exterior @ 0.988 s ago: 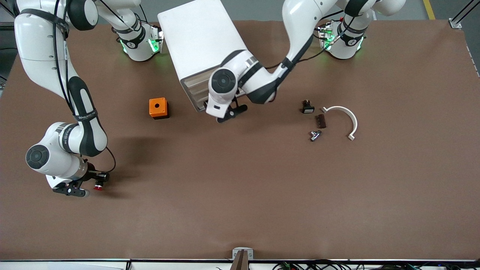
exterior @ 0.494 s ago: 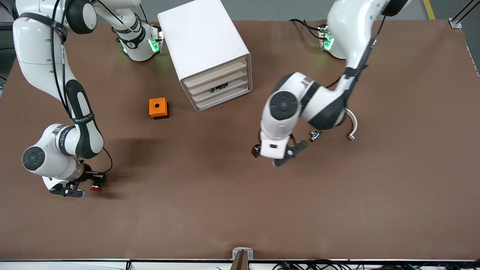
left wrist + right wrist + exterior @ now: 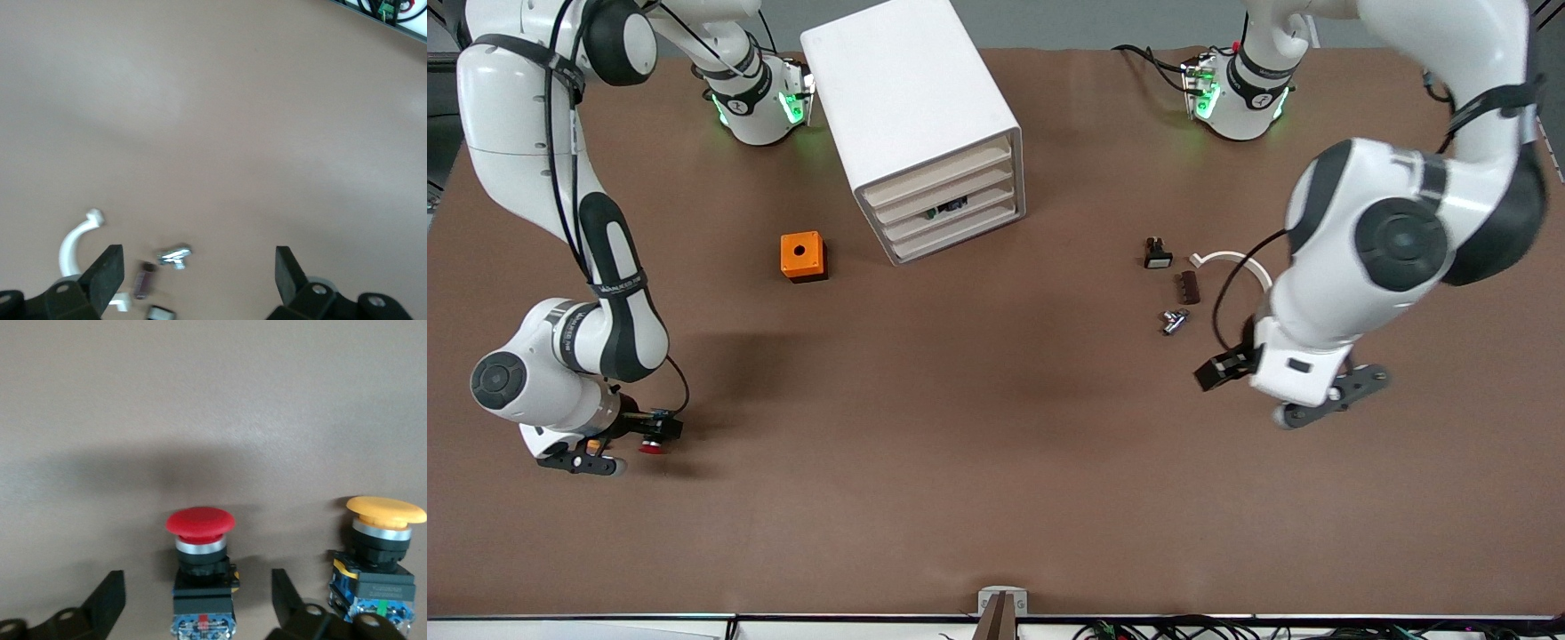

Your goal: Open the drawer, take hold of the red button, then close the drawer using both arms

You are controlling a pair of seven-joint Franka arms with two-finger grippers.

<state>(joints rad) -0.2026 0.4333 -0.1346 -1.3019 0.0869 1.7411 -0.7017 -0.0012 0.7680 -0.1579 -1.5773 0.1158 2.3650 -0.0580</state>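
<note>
The right tool (image 3: 618,447) was low at the right arm's end of the surface (image 3: 996,498), near the front camera. Its fingers (image 3: 107,603) stood apart, one on each side of the button (image 3: 200,570), and they did not press it. The button (image 3: 651,442) stood on the surface with its red cap away from the wrist. Just beside it in the right wrist view stood a like button with an orange-yellow cap (image 3: 377,553).

The left tool (image 3: 1294,391) hung in the air over the surface at the left arm's end, and its fingers (image 3: 107,273) were wide apart with nothing between them. Near it lay a small metal piece (image 3: 1174,320), a dark brown block (image 3: 1189,287), a white curved clip (image 3: 1240,262) and a small black part (image 3: 1157,254).

The white drawer cabinet (image 3: 920,124) stood between the two bases, with all drawers pushed in. The orange cube (image 3: 802,256) was beside it, toward the right arm's end.
</note>
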